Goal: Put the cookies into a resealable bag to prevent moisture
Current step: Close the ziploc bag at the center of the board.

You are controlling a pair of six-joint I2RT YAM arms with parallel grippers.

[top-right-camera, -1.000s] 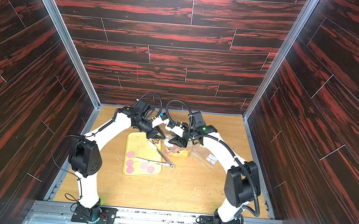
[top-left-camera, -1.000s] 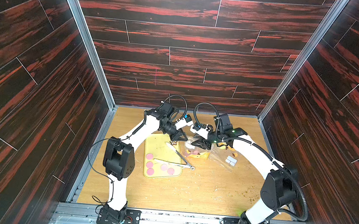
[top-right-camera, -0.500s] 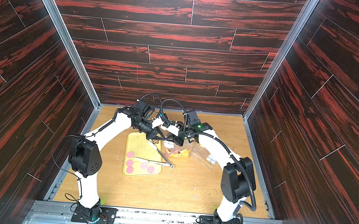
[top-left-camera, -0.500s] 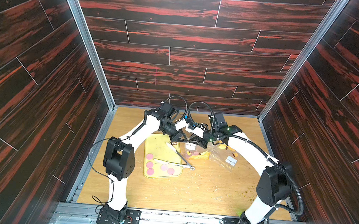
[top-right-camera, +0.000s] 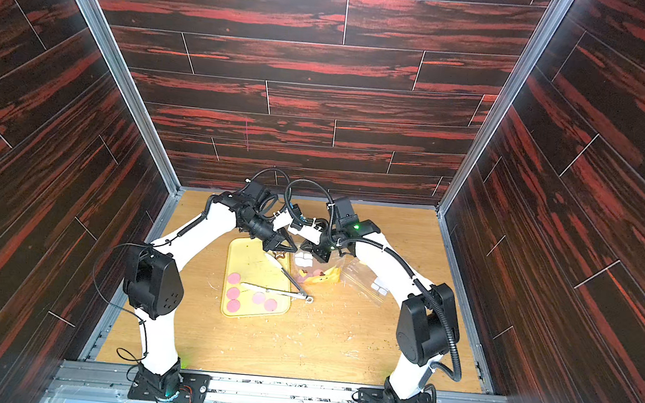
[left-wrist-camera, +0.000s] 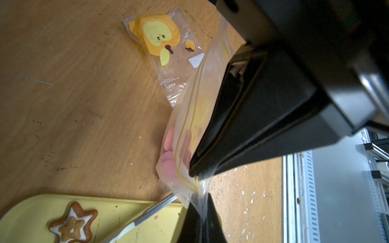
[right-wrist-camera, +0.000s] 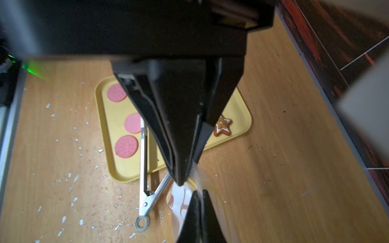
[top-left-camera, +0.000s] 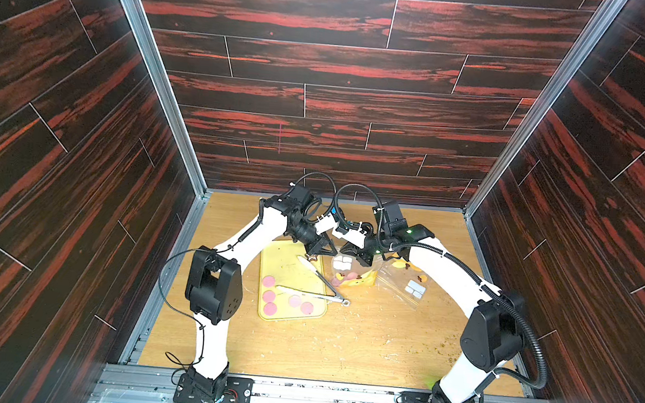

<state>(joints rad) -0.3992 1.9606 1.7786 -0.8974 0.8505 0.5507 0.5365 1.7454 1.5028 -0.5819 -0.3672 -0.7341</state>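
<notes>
A second back we had the right gripper with jaws standing about half apart over the resealable bag. Since then they have come together, and we now see the clear film of the bag's rim nipped between the tips. Right arm: elbow has swung a little left, toward the middle of the scene, within the first half second.

Left arm and right arm arch inward from the tabletop's near edge, with left hand and right hand side by side, each pinching the bag.
</notes>
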